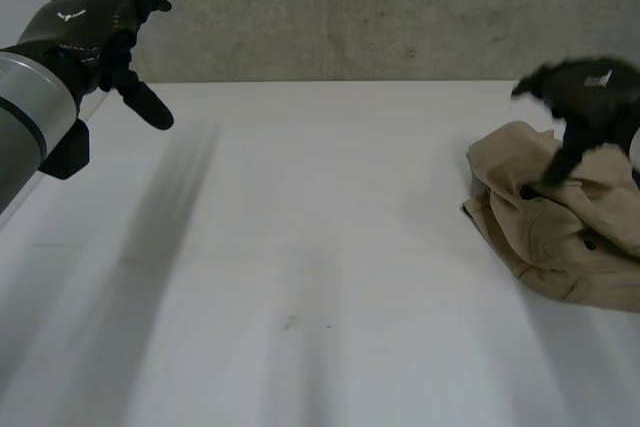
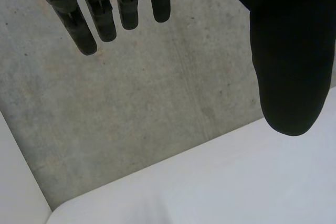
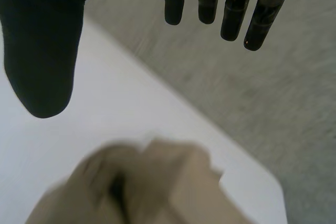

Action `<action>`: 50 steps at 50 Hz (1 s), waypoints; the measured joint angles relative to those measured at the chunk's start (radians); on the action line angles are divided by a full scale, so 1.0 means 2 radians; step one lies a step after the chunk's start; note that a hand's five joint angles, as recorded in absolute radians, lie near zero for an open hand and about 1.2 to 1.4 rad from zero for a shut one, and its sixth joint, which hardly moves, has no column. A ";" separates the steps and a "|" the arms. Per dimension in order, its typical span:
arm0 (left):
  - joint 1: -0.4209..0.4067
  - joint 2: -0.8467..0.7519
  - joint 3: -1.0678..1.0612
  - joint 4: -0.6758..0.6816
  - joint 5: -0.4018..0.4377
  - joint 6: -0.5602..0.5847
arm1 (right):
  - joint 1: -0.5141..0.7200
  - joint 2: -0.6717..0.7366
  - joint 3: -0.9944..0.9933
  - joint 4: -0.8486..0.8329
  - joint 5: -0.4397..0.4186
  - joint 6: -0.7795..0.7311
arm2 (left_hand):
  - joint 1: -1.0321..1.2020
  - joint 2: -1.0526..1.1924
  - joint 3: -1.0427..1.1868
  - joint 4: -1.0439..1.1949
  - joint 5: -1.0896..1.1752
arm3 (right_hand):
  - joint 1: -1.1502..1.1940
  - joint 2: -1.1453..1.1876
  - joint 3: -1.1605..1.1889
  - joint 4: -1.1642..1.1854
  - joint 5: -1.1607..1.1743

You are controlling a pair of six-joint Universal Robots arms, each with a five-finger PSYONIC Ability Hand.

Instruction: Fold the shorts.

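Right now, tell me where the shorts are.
In the head view the shorts lie crumpled at the right side of the table, under the open right hand, far from the raised left hand.

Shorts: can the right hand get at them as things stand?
Probably yes. The right hand hangs open just over the crumpled shorts near the table's right edge, with nothing between them.

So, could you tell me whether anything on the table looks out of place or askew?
Yes: the shorts sit in a crumpled heap near the table's right edge, bunched rather than spread flat. The right robot hand is open above them; the left robot hand is open, well away. No damage shows.
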 measured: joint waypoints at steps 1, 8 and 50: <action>0.000 0.000 0.000 0.000 0.000 0.000 | 0.000 0.001 0.001 0.004 0.000 -0.008 | 0.000 0.000 0.000 0.000 0.000 | 0.000 0.000 0.000 0.000 0.000; 0.000 -0.011 0.000 0.000 0.000 0.001 | 0.008 0.036 0.029 0.046 0.022 -0.148 | 0.000 0.000 0.000 0.000 0.000 | 0.000 0.000 0.000 0.000 0.000; 0.053 0.019 0.009 0.030 0.000 -0.001 | 0.356 0.180 -0.091 -0.253 0.051 -0.052 | 0.000 0.000 0.000 0.000 0.000 | 0.152 0.198 0.207 0.199 0.198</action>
